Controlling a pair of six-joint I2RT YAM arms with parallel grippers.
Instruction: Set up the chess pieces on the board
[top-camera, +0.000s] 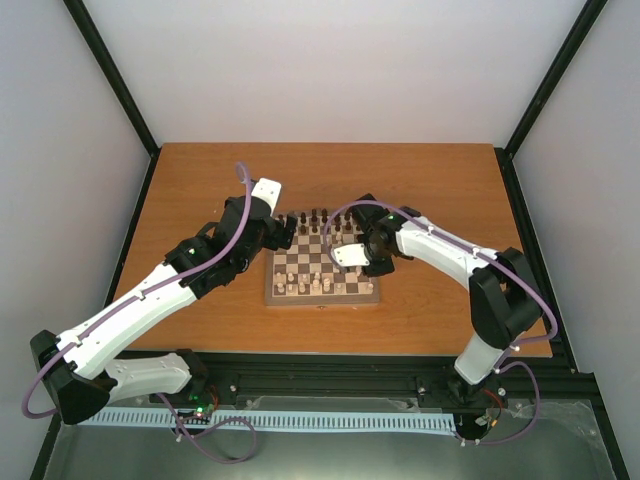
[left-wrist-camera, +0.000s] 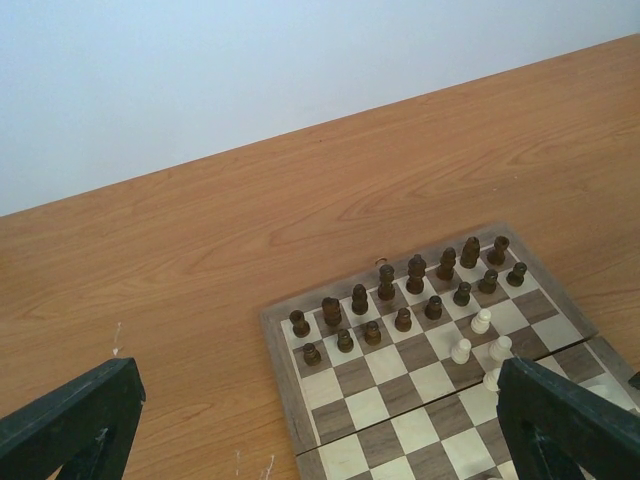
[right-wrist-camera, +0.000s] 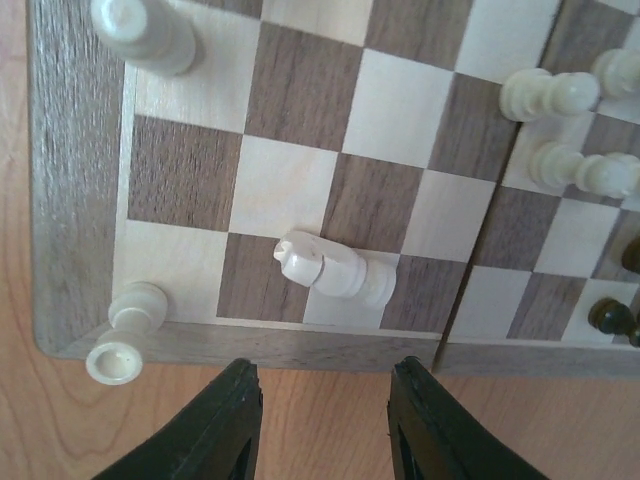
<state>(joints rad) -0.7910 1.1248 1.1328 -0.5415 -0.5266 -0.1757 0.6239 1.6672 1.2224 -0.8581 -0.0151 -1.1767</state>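
Left wrist: sixteen dark chess pieces (left-wrist-camera: 403, 319) upright; left hand (left-wrist-camera: 318, 400), right hand (right-wrist-camera: 328, 368) released

Robot lab cell, white panel walls (top-camera: 350, 70), black frame struts (top-camera: 115, 75); wooden table (top-camera: 200, 170), mounting rail (top-camera: 330, 385)

The orange-brown wooden table (top-camera: 440, 180) carries the checkered board (top-camera: 300, 299), which lies flat on it near the middle, a little toward 6 o'clock. The board's edges run parallel with the table's. Tabletop shows on every side of it, the widest stretch toward 3 o'clock.
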